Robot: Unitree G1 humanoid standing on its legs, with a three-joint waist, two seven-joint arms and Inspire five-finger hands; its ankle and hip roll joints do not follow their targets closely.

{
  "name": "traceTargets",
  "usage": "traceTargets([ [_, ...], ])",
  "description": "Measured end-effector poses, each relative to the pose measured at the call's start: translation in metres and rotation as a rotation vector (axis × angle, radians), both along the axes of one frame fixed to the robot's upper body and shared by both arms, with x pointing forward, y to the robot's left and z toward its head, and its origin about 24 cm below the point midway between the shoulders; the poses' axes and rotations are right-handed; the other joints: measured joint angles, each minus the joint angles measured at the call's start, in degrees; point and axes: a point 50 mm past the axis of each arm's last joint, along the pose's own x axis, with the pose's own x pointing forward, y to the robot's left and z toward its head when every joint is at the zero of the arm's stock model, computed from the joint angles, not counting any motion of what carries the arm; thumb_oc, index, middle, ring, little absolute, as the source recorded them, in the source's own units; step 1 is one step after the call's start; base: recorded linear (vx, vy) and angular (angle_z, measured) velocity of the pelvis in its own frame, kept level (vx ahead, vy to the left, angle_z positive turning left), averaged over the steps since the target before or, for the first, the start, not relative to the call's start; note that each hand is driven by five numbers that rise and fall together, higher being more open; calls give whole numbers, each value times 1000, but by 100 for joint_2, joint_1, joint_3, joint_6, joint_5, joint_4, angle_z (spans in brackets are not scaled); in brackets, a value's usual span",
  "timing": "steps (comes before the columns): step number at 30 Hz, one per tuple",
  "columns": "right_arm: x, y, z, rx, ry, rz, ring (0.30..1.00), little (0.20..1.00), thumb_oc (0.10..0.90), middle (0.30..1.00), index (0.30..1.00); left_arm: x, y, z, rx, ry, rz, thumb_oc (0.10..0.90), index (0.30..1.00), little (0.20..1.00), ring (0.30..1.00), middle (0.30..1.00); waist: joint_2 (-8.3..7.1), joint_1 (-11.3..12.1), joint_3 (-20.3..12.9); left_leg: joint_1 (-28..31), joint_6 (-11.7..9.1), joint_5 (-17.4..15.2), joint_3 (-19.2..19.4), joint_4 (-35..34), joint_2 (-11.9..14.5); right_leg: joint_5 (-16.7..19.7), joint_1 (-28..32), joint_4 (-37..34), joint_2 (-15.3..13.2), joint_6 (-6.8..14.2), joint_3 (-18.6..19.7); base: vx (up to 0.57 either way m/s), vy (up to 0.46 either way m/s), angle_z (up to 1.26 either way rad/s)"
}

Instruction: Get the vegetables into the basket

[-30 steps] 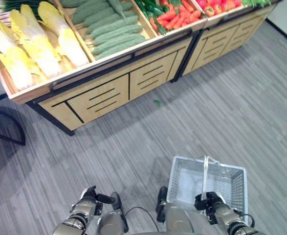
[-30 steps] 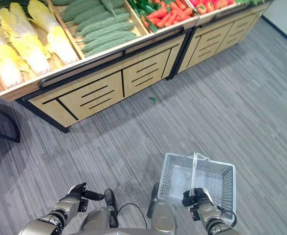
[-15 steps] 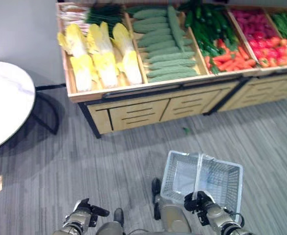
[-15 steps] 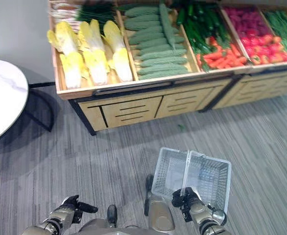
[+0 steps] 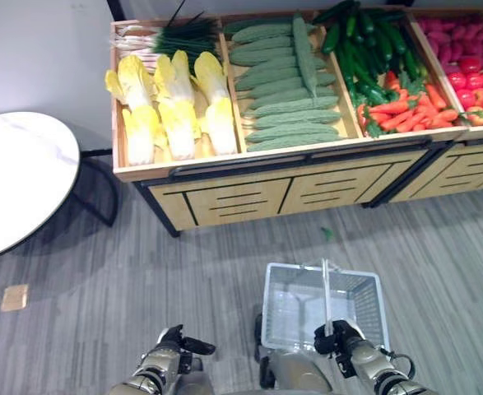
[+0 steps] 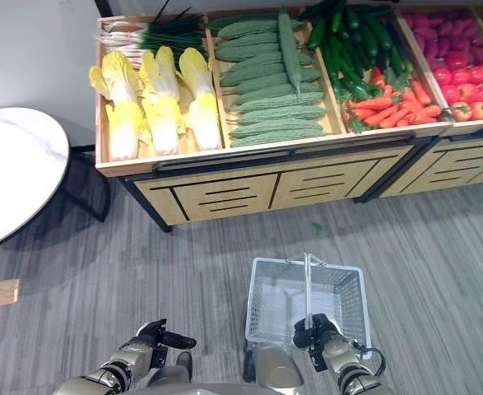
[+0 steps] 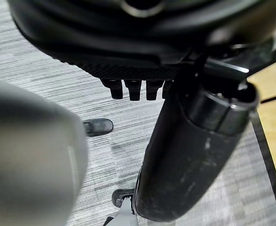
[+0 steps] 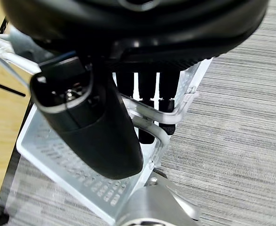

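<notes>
Right hand carried the basket by its handle, low in the frame.

The right hand (image 6: 322, 340) was curled round the handle (image 6: 307, 284) of the white plastic basket (image 6: 267, 306) at lower centre-right. The left hand (image 6: 146, 342), lower left, hung with fingers loosely extended, holding nothing. The vegetables (image 6: 270, 78) lay in the wooden display stand (image 6: 249, 185) across the top; a round white table (image 6: 11, 177) stood at left.

The white plastic basket (image 5: 294, 306) hangs by its upright handle over the grey floor, level and with nothing inside. The vegetables lie well apart from it in the wooden stand's bins: yellow-green napa cabbages (image 5: 178, 111) side by side, bumpy green bitter gourds (image 5: 284, 90) stacked crosswise, dark cucumbers (image 5: 366, 45), orange carrots (image 5: 399, 111) and red peppers (image 5: 471, 70).
</notes>
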Motion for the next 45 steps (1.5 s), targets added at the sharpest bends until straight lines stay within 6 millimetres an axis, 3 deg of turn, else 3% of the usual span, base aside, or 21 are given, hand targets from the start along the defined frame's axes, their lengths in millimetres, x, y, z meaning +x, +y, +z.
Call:
traceTargets([
  [2,0,1,0,-2,4,13,300,300,400,300,300,-1,0,0,-4,10,2,900,1000,1000,1000,1000,-63,2,36,-410,-180,141,52,605,-21,-28,20,-20,-44,-40,-34,33,-76,38],
  [4,-1,0,-1,-7,11,20,300,300,400,300,300,1,2,0,-3,8,7,900,1000,1000,1000,1000,-110,-7,63,-532,-155,157,202,696,11,-37,23,-45,-49,-52,-96,72,-39,23],
  [5,-1,0,-1,-9,12,26,300,300,400,300,300,1,3,1,-3,7,4,900,1000,1000,1000,1000,-137,-26,74,-534,-138,155,403,532,27,-66,49,-120,-52,-57,-104,92,-5,15],
  [6,1,-6,2,-37,15,40,300,300,400,300,300,2,-6,0,-16,5,-10,900,1000,1000,1000,1000,30,-9,70,-584,-10,350,686,-399,203,-364,-36,1,141,50,-126,191,26,19],
  [7,2,-10,3,-34,10,25,300,300,400,300,300,5,-7,1,-18,-4,-15,900,1000,1000,1000,1000,168,-17,71,-653,-114,348,661,-713,389,-619,-299,939,215,-296,-178,147,35,36],
  [8,3,-11,3,-30,5,5,300,300,400,300,300,11,-8,3,-19,-19,-25,900,1000,1000,1000,1000,188,-54,170,-688,-189,391,576,-965,474,-890,-204,988,290,-558,-80,235,99,55],
  [10,6,-14,5,-44,-2,-7,300,300,400,300,300,28,-3,12,9,-77,-72,900,1000,1000,1000,1000,29,28,360,-1022,-56,651,856,-1369,237,-769,-178,650,317,-151,272,185,106,24],
  [11,8,-14,6,-46,0,-4,300,300,400,300,300,26,0,11,16,-70,-67,900,1000,1000,1000,1000,-73,48,398,-1057,-24,718,959,-1507,177,-762,-107,460,319,-113,391,152,135,-33],
  [13,6,-13,4,-52,19,7,300,300,400,300,300,23,1,10,18,-63,-64,900,1000,1000,1000,1000,-71,109,397,-985,-104,830,1057,-1504,208,-876,118,100,357,45,313,148,164,-60],
  [14,-1,-16,2,-58,49,0,300,300,400,300,300,15,-3,6,4,-49,-58,900,1000,1000,1000,1000,183,236,261,-900,-100,804,1030,-1429,631,-1087,-73,666,560,-92,200,136,207,-77],
  [15,-3,-16,1,-53,50,-6,300,300,400,300,300,17,-3,7,6,-58,-62,900,1000,1000,1000,1000,160,193,284,-811,-106,859,1017,-1418,721,-877,-29,696,545,-305,144,164,287,-75],
  [16,-3,-15,1,-57,44,-5,300,300,400,300,300,17,-1,8,9,-56,-61,900,1000,1000,1000,1000,168,132,269,-836,-69,842,1036,-1369,724,-915,-51,655,540,-228,205,70,152,-41],
  [18,2,-15,3,-61,28,18,300,300,400,300,300,20,5,10,26,-55,-54,900,1000,1000,1000,1000,-48,141,310,-830,48,787,1096,-1260,391,-870,-147,577,344,-151,474,47,136,-54],
  [20,-6,-22,2,-72,47,-2,300,300,400,300,300,14,0,6,9,-35,-53,900,1000,1000,1000,1000,17,14,274,-623,206,875,1240,-1378,251,-655,-102,442,270,-8,615,48,274,-41],
  [22,-6,-16,1,-55,41,-7,300,300,400,300,300,17,2,8,12,-50,-45,900,1000,1000,1000,1000,-159,55,239,-625,485,856,1587,-1469,-13,-564,-318,428,43,262,927,50,265,-58],
  [28,10,3,3,-40,7,77,300,300,400,300,300,39,29,23,90,-120,-36,900,1000,1000,1000,1000,-498,134,186,-543,979,502,1911,-1463,-649,-172,-284,205,-545,653,1010,92,273,-23],
  [32,12,8,2,-23,-3,83,300,300,400,300,300,30,40,21,114,-93,-25,900,1000,1000,1000,1000,-563,157,89,-233,1103,295,2040,-1467,-709,-171,-221,574,-618,728,924,84,172,-15],
  [36,16,16,3,5,-30,77,300,300,400,300,300,23,42,18,119,-69,-23,900,1000,1000,1000,1000,-643,126,16,-89,1200,236,1991,-1462,-808,-554,-687,1610,-781,1112,945,97,62,7],
  [39,16,21,2,12,-25,96,300,300,400,300,300,21,42,17,118,-62,-23,900,1000,1000,1000,1000,-691,167,-12,-76,1229,216,1910,-1463,-861,-555,-733,1375,-881,1121,972,123,-14,14],
  [41,20,25,3,19,-45,108,300,300,400,300,300,19,41,16,120,-47,-18,900,1000,1000,1000,1000,-615,123,46,-20,1259,200,1788,-1464,-822,-523,-800,814,-814,1122,1057,118,-20,28],
  [45,20,27,3,25,-52,108,300,300,400,300,300,13,44,14,124,-35,-14,900,1000,1000,1000,1000,-659,21,70,263,1243,143,1559,-1467,-853,43,-796,150,-814,1131,794,80,-18,42],
])
